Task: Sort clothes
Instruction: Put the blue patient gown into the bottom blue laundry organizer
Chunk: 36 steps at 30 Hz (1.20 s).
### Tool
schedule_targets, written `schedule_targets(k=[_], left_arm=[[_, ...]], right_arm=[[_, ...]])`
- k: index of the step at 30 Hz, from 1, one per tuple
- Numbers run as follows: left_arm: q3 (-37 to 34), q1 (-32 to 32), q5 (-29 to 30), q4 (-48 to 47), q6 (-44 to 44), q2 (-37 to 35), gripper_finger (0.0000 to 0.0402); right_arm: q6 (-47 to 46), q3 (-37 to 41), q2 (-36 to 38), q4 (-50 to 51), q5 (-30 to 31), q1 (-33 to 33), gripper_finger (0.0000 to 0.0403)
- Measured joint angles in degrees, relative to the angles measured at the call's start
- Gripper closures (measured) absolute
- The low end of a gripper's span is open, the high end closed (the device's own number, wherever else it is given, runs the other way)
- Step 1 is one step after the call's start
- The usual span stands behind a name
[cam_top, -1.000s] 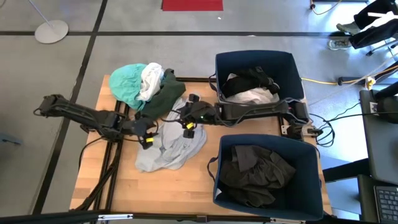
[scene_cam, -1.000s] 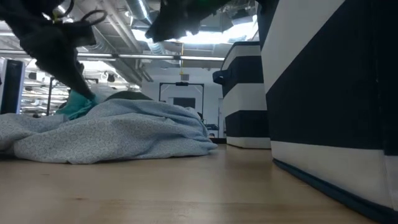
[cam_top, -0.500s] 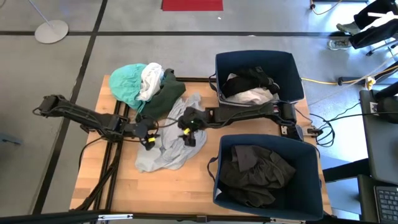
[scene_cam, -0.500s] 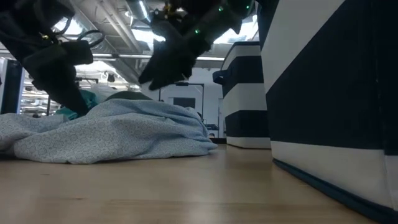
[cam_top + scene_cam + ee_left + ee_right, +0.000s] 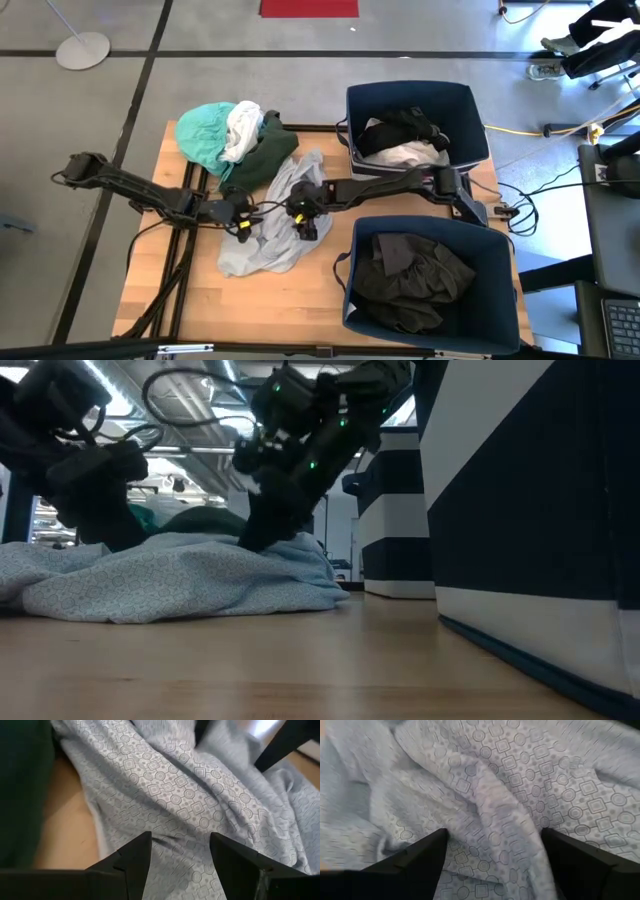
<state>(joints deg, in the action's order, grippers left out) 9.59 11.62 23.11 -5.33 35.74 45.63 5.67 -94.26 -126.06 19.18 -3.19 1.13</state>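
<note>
A pale grey-blue patterned garment (image 5: 272, 230) lies crumpled on the wooden table (image 5: 160, 290), heaped in the low view (image 5: 180, 575). At the far left, teal (image 5: 203, 132), white (image 5: 243, 127) and dark green (image 5: 262, 152) clothes lie piled together. My left gripper (image 5: 243, 222) stands open low over the pale garment's left part (image 5: 177, 852). My right gripper (image 5: 303, 215) is open wide, slanting down onto the garment's right part, with a raised fold (image 5: 492, 855) between its fingers. My left gripper hangs close over the garment's cloth (image 5: 175, 815); I cannot tell whether its fingertips touch it. My right gripper comes from above, slanting down from the table's right. In the low view its fingertips (image 5: 258, 538) meet the top of the heaped cloth, which lies slack on the table.
Two navy fabric bins stand at the table's right. The far one (image 5: 352, 112) holds black and white clothes, the near one (image 5: 350, 275) dark grey ones. In the low view they rise as striped walls (image 5: 520, 510). Bare wood lies along the near edge.
Both grippers have come down toward the pale garment. My right gripper has sunk farther, tipped more steeply downward and shifted toward the table's near edge, ending on the heap's top. The garment itself has kept its place and shape.
</note>
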Motion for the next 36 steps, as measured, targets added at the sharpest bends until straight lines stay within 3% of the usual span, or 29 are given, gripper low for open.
schedule_targets(k=[7, 16, 25, 32, 36], left_arm=[[-4.5, 0.0, 0.0, 8.3, 2.3, 0.0, 0.0208], [-5.4, 0.0, 0.2, 9.3, 2.4, 0.0, 0.0208], [-5.4, 0.0, 5.2, 9.2, 0.9, 0.0, 0.0208], [-5.4, 0.0, 17.4, 9.1, 0.0, 0.0, 0.0208], [-5.4, 0.0, 26.5, 9.2, -0.1, -0.1, 0.0208]], right_arm=[[0.2, -0.1, -2.7, -0.9, 1.8, 0.0, 0.0077], [0.1, -0.3, -5.8, -2.8, 4.2, -0.1, 0.0097], [0.0, -0.3, -7.4, -1.8, 4.8, 0.0, 0.0231], [-0.5, -0.2, -7.4, -1.1, 9.2, -0.1, 0.0345], [-0.5, -0.2, -7.4, 0.2, 10.9, -0.1, 0.0376]])
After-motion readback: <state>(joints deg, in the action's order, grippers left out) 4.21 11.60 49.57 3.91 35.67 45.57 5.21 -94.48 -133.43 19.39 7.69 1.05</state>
